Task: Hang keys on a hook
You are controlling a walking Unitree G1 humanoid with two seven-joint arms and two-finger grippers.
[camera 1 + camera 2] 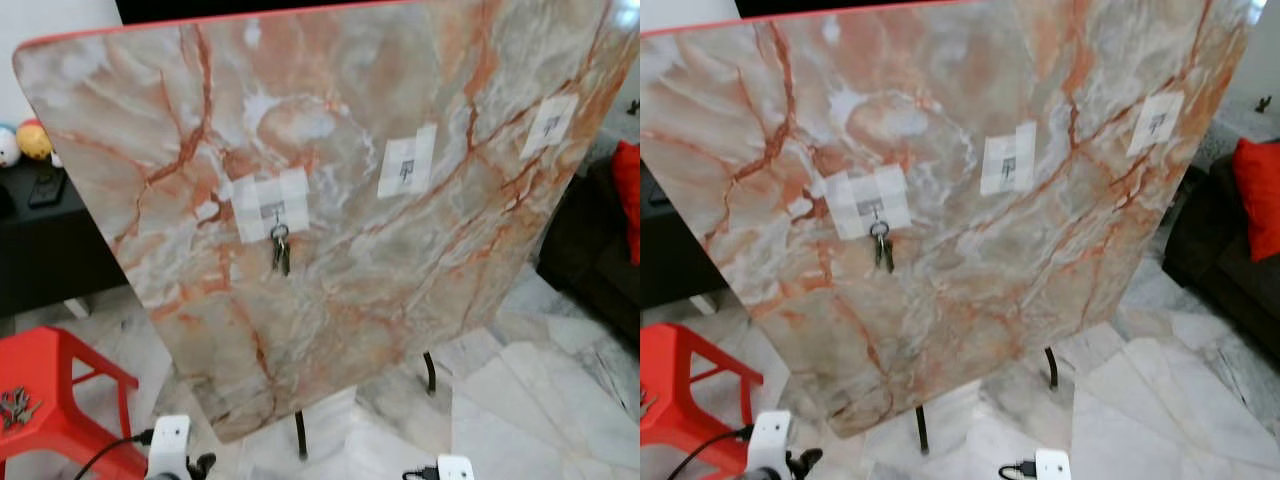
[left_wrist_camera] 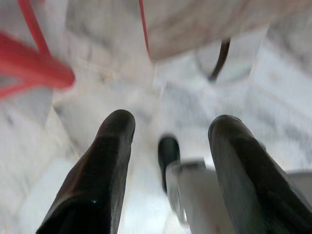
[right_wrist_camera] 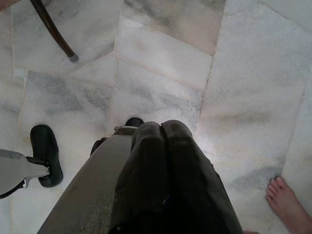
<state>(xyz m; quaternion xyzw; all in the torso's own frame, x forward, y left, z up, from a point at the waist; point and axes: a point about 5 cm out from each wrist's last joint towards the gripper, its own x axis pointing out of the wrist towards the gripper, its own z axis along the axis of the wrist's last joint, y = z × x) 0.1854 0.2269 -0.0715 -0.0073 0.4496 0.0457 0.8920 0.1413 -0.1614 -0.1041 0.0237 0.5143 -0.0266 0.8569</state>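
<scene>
Your keys (image 1: 280, 250) hang on the left hook (image 1: 272, 212), a small dark hook under a square of white tape on the tilted marble board (image 1: 330, 330). They dangle just below the tape, touching the board's face, roughly at the board's centre-left. At 2 o'clock from the keys you have a second hook (image 1: 406, 170) under its own tape patch, bare, and further along the same line, near the board's right edge, a third hook (image 1: 551, 125), also bare.

The board leans back with a red rim along its top edge, and thin black legs (image 1: 429, 370) stand under its lower part on a pale marble floor (image 1: 540, 400). At 8 o'clock from the keys you see a red stool (image 1: 60, 390) with a few small dark objects lying on its seat; what they are is too small to tell. At 10 o'clock, behind the board, a dark shelf holds coloured balls (image 1: 25, 142). At 3 o'clock, past the board's right edge, a dark sofa (image 1: 600, 270) carries a red cushion (image 1: 627, 195).

Both arms hang low, away from the board. Your left end effector (image 2: 168, 141) points down at the floor with its fingers (image 2: 109, 161) spread well apart, nothing between them. Your right end effector (image 3: 161, 146) also points at the floor, its fingers pressed together and empty. A person's bare foot (image 3: 287, 204) stands on the tiles near it.
</scene>
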